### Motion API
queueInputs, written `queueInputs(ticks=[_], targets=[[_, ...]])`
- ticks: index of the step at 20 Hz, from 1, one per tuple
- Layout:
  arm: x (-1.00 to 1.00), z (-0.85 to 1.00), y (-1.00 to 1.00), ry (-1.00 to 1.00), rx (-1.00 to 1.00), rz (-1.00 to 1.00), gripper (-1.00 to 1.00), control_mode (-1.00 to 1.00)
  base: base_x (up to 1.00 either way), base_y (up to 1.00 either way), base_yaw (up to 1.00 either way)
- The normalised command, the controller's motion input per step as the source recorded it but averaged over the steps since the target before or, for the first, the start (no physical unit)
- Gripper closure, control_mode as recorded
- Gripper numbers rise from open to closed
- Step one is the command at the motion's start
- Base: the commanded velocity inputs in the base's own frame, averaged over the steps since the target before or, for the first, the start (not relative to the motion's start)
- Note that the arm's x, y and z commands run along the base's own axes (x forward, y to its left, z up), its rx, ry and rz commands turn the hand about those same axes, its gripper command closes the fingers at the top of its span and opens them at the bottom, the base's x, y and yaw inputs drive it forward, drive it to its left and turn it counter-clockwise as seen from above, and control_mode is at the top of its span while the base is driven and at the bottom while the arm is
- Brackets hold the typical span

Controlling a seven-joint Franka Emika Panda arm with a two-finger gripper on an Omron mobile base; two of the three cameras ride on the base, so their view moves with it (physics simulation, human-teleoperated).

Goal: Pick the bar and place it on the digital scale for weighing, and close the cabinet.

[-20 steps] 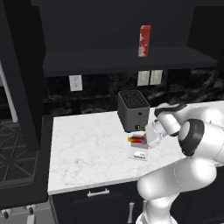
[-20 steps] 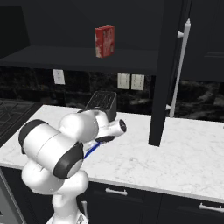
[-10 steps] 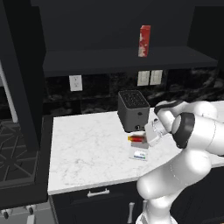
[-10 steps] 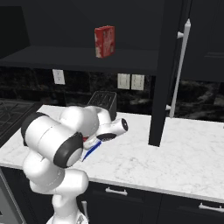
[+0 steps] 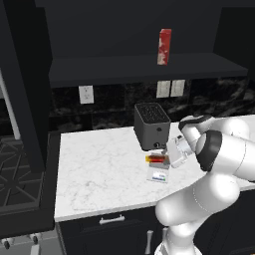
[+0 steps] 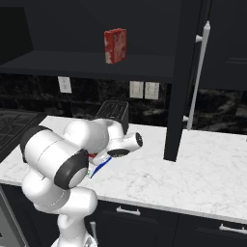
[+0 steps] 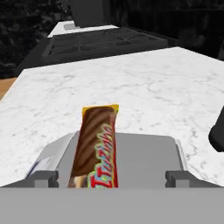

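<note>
You are looking at the bar (image 7: 97,146) lying lengthwise across the grey plate of the digital scale (image 7: 144,155), which is sitting on the counter (image 5: 99,169) just in front of the toaster (image 5: 151,126); it is resting flat there because that is where it has to be weighed. Your gripper (image 7: 112,178) is hovering low over the scale with its fingertips (image 7: 43,177) spread wide, one on each side of the bar, touching nothing and holding nothing. The cabinet (image 6: 185,77) doors above the counter are both standing wide open (that step looks not yet done).
</note>
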Motion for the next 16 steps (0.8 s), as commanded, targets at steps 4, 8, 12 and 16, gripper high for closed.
queueInputs(ticks=[4, 8, 12, 16], targets=[[-0.15, 0.13, 0.00, -0.15, 0.00, 0.00, -1.00, -1.00, 0.00, 0.00, 0.00], [-0.26, 0.16, -0.10, -0.21, 0.00, 0.00, -1.00, -1.00, 0.00, 0.00, 0.00], [-0.34, 0.26, -0.32, -0.23, 0.04, -0.05, -1.00, -1.00, 0.00, 0.00, 0.00], [-0.49, 0.29, -0.52, -0.21, 0.15, -0.04, -1.00, -1.00, 0.00, 0.00, 0.00]])
